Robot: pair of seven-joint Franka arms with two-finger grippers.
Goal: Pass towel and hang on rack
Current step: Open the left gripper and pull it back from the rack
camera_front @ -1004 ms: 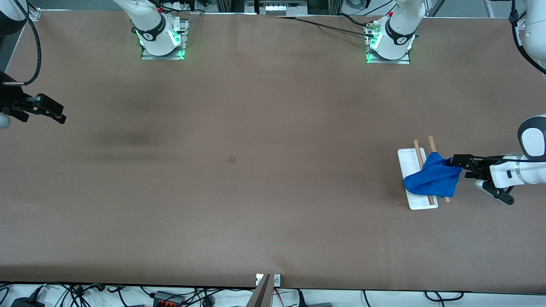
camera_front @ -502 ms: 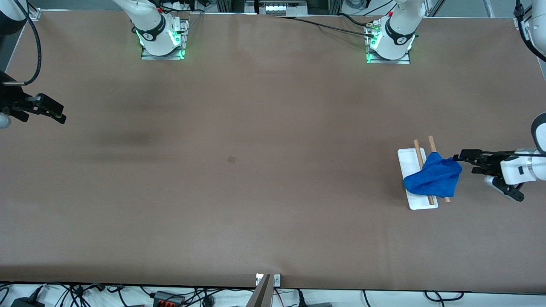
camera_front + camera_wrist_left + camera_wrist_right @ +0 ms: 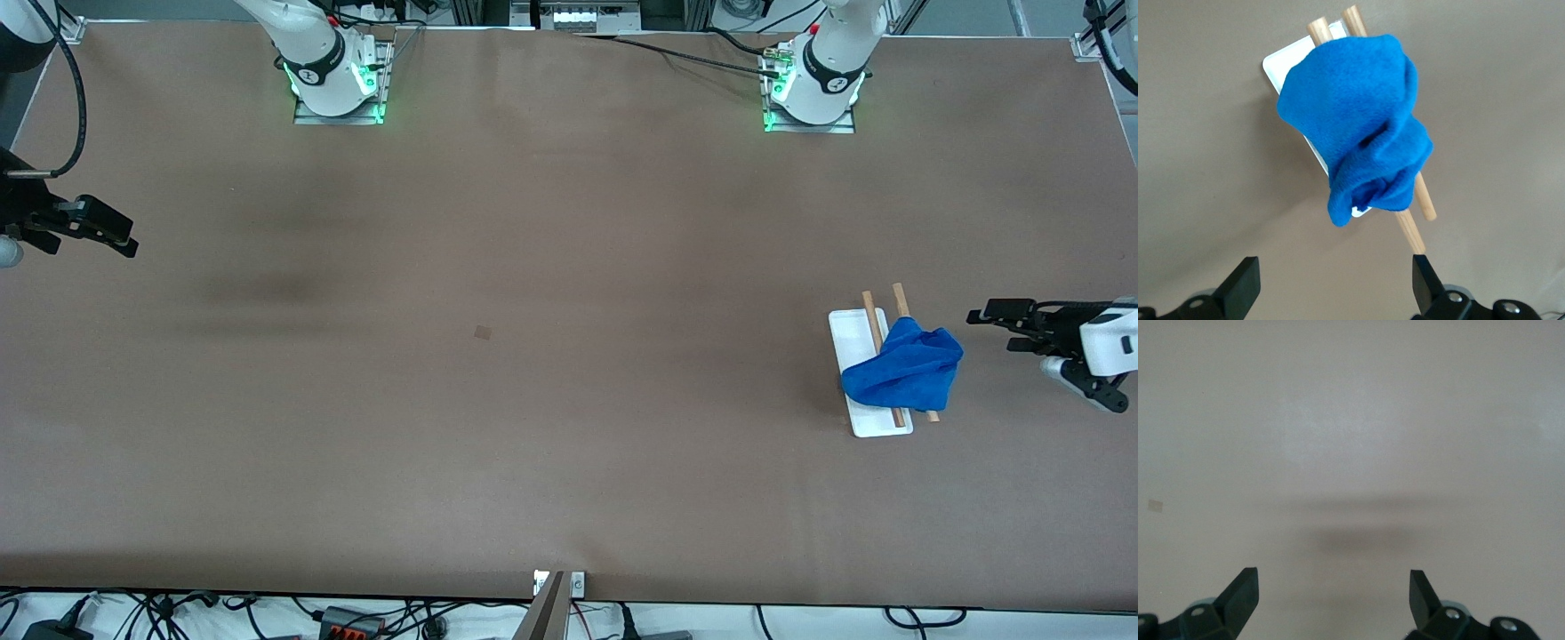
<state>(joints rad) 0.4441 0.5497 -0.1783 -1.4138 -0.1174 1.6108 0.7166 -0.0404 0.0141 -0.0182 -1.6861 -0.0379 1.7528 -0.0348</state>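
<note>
Left hand (image 3: pixel 1022 351) has backed off — wide open (empty) — from towel (image 3: pixel 905 373) draped on rack (image 3: pixel 855 338).

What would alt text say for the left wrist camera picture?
A blue towel hangs bunched over the two wooden rods of a small white-based rack on a brown table. The left gripper is open and holds nothing.

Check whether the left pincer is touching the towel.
Apart. The front view shows bare table between the left pincer and the towel; the left wrist view shows open fingertips short of the towel draped on the rack.
</note>
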